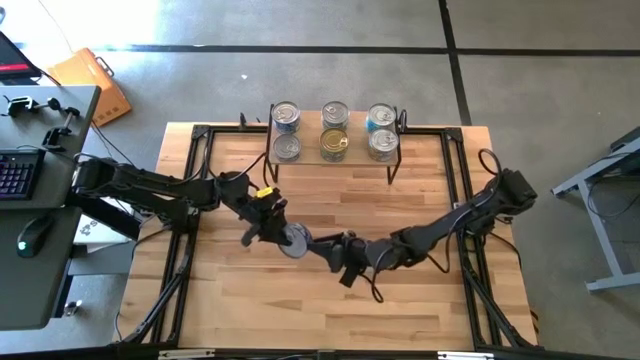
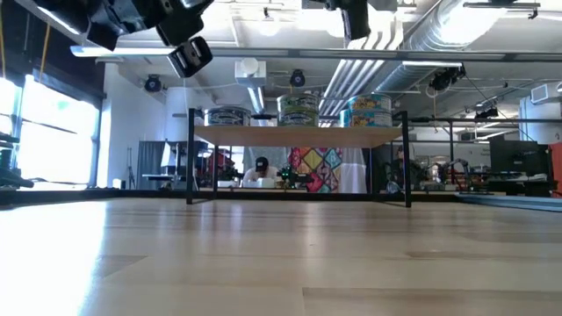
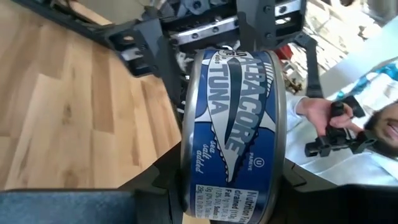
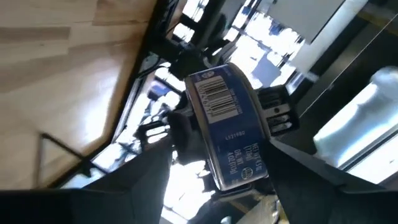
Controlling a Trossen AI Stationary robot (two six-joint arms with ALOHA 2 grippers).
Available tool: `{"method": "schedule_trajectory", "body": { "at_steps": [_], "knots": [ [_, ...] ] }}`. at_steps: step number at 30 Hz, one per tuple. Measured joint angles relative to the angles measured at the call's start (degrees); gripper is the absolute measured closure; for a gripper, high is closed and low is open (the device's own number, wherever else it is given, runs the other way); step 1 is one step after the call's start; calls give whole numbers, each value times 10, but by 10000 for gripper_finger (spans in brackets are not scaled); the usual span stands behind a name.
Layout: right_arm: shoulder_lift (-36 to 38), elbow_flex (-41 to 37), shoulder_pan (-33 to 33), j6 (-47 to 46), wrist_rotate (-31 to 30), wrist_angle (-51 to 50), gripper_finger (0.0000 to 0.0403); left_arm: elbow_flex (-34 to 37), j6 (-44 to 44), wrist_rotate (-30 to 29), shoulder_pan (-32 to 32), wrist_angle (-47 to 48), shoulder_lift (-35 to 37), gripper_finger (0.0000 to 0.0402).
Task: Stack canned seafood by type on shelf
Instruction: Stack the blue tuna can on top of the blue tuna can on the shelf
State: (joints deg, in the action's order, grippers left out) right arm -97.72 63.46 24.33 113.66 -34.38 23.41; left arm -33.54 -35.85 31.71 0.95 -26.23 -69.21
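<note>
Holding: left end effector (image 1: 281,234) pinches one tuna tin (image 1: 295,241) roughly flat at the centre of the high view, off the surface (image 1: 420,310).
Right end effector (image 1: 326,245): fingers spread to either side of the same tin, tip to tip with the left one.
Shelf (image 1: 309,157): at the top centre edge of the surface, carrying six tins in two rows of three; one (image 1: 335,143) is gold-lidded, the others silver.
Open room: bare wood across the whole lower half and both sides; the shelf is well apart from the arms.
Low view only: nothing on the boards in front of the shelf (image 2: 299,134); arms high at the top edge.
Left wrist view only: blue side label with grey-blue "TUNA" lettering (image 3: 233,130), silver rims; a person's hand (image 3: 320,115) at right.
Right wrist view only: the tin's barcode (image 4: 217,99).
</note>
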Motion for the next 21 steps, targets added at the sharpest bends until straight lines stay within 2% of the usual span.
{"method": "schedule_trajectory", "body": {
  "at_steps": [6,14,16,18,21],
  "knots": [
    [9,1,22,-88,-71,-75,154,-1,-29,-37,2,15,-2,274],
    [9,1,17,-108,-51,-94,139,-2,-47,-52,1,50,-1,274],
    [9,4,18,-112,-26,-90,132,-3,-53,-100,4,52,-3,274],
    [9,3,22,-119,-35,-99,127,-2,-57,-117,7,61,-4,274],
    [9,3,34,-126,-78,-103,120,-2,-59,-89,9,70,-2,273]
  ]
}}
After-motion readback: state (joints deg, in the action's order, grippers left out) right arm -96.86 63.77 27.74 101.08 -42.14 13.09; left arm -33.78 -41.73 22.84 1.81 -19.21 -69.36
